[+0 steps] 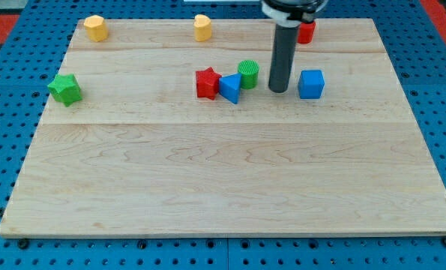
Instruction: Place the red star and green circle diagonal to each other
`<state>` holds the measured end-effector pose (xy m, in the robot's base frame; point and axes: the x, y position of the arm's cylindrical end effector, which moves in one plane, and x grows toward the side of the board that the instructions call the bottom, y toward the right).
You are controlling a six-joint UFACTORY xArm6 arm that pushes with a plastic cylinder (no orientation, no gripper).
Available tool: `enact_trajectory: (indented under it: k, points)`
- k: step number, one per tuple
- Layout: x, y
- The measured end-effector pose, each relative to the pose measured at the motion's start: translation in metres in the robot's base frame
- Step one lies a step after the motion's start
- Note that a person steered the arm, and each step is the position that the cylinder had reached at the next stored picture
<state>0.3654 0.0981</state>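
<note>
The red star (pixel 207 83) lies near the middle of the wooden board's upper part. A blue triangle (pixel 231 88) touches its right side. The green circle (pixel 248 73) sits just up and right of the triangle, diagonally up-right of the red star. My tip (pixel 278 89) rests on the board to the right of the green circle, a short gap away, between it and a blue cube (pixel 311 84).
A green star (pixel 65 89) sits at the board's left edge. Two yellow blocks (pixel 95 28) (pixel 202 28) lie along the top edge. A red block (pixel 306 31) is partly hidden behind the rod at top right. Blue pegboard (pixel 5 112) surrounds the board.
</note>
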Motion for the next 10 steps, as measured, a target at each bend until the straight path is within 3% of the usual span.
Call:
enact_trajectory:
  k: [1,3,5,7,8,10]
  points:
    - [0.0,0.027]
    - [-0.01,-0.03]
    - [-0.033,-0.044]
    - [-0.039,-0.152]
    - [-0.006,-0.152]
    - [-0.015,-0.122]
